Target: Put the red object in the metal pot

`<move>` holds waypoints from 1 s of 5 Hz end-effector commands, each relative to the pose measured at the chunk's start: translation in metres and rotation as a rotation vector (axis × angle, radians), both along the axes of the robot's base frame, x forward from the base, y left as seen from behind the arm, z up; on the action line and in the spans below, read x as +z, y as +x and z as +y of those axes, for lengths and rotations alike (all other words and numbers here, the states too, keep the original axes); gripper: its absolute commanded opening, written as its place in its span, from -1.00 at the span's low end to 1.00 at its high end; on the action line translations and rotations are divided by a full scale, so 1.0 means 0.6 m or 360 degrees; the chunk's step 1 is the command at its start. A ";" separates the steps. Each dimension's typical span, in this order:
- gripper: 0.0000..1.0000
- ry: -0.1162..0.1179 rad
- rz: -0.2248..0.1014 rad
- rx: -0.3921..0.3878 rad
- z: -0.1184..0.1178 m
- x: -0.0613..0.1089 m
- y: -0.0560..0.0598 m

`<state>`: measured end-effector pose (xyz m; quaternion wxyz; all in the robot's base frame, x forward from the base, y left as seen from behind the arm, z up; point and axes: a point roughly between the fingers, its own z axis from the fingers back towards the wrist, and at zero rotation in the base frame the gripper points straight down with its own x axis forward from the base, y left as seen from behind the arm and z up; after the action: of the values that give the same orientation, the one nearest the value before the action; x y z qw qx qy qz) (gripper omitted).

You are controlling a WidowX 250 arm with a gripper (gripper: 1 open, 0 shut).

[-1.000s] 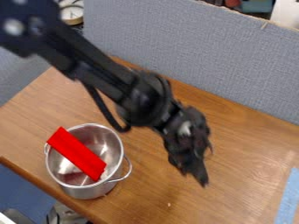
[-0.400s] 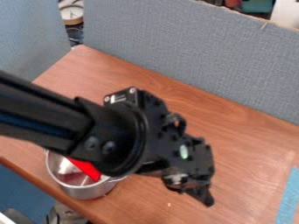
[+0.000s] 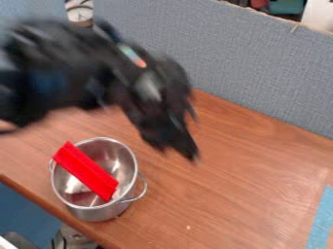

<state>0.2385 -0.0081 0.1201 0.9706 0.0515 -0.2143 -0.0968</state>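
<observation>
Camera shows a wooden table (image 3: 247,195) below grey partition panels (image 3: 235,58).

Round shiny metal pot with side handles (image 3: 125,163): on the brown wooden table (image 3: 240,185), at its near left edge. Bright red rectangular block (image 3: 85,170): in the pot, tilted, upper end at the rim on the pot's far left side, lower end toward the near right. Grey fabric-like partition panel (image 3: 247,60): behind the table, along its far edge. Light blue strip (image 3: 321,222): on the table, at the right side, well apart from the pot. Blurred black robot arm (image 3: 111,73): above the table, behind the pot from here, apart from the block.
</observation>
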 end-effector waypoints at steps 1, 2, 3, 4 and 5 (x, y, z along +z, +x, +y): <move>-1.00 -0.0009 -0.0051 0.0101 0.086 -0.023 0.049; -1.00 -0.0028 -0.0028 0.0273 0.171 -0.066 0.057; -1.00 -0.0088 -0.0024 0.0370 0.239 -0.046 0.067; -1.00 -0.0128 -0.0002 0.0204 0.188 -0.027 0.084; -1.00 -0.0148 0.0015 0.0187 0.105 -0.023 0.084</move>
<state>0.2850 0.0516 0.0952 0.9808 0.0110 -0.1926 -0.0272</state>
